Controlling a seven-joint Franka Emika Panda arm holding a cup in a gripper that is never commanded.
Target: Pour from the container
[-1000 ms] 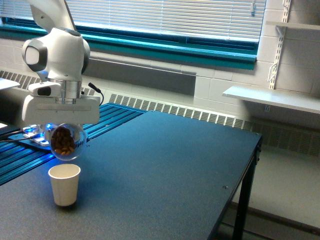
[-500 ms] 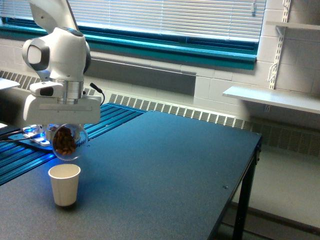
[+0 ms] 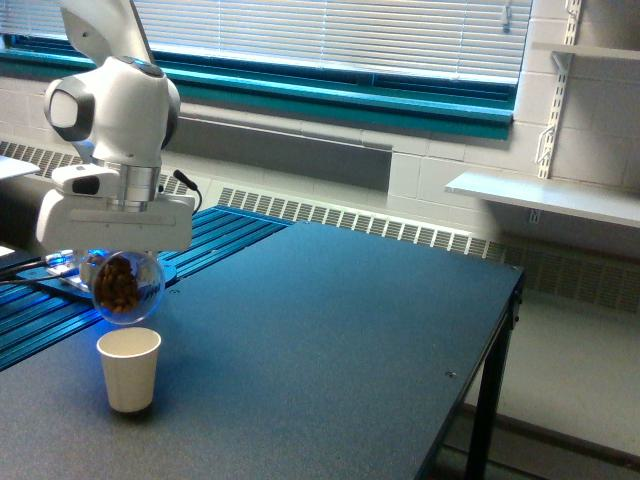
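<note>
Exterior view: container (image 3: 124, 287) above unmarked cup (image 3: 129, 370).

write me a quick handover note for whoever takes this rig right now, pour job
Gripper: shut on the clear container, held in the air, tipped on its side; the jaws themselves are hidden behind the gripper body.
Container: holds brown pieces, looks like nuts; it hangs just above the white paper cup, slightly toward the exterior view's left of it.
Paper cup: upright on the dark table, near its front edge on the exterior view's left. Its inside cannot be seen from here.
Done: container lifted, brought over the cup and tilted.
Left: nothing visibly falling yet; the brown pieces are in the container, so the pour itself remains.
</note>
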